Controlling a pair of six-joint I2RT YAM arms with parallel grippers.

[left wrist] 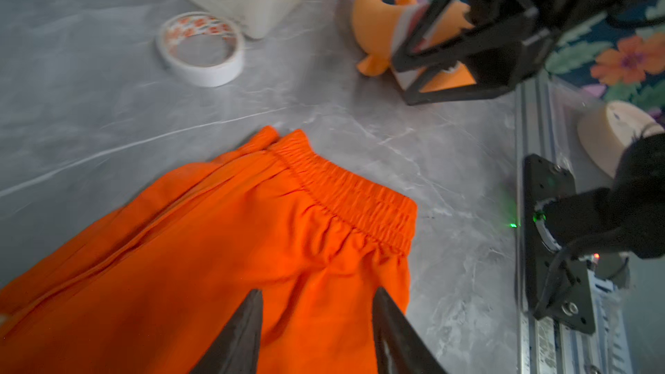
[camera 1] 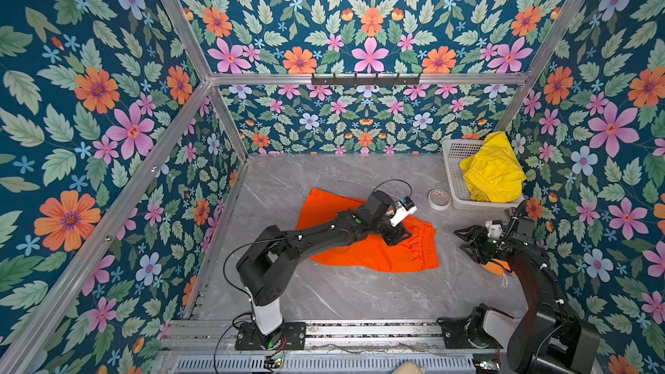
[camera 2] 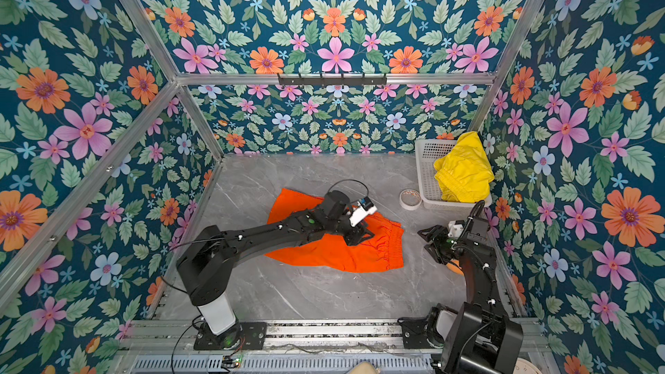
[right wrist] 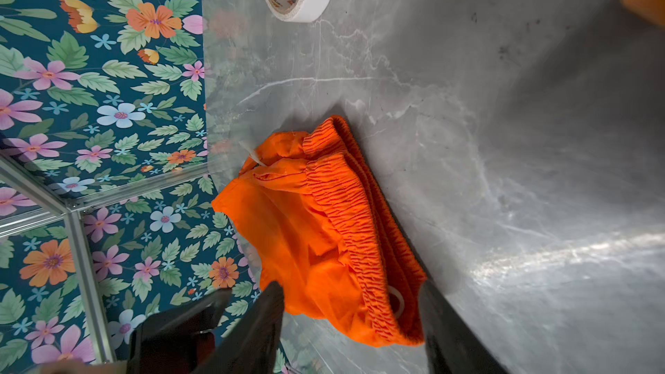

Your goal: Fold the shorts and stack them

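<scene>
The left arm reaches out low across the orange shorts, which lie spread in the middle of the table. The left claw points down over the cloth near the waistband. Its jaws are apart and hold nothing. The right arm is bent up at the table's right side. The right claw points sideways at the waistband, a little way off, jaws apart and empty. The yellow shorts sit bunched in the basket in the far right corner.
</scene>
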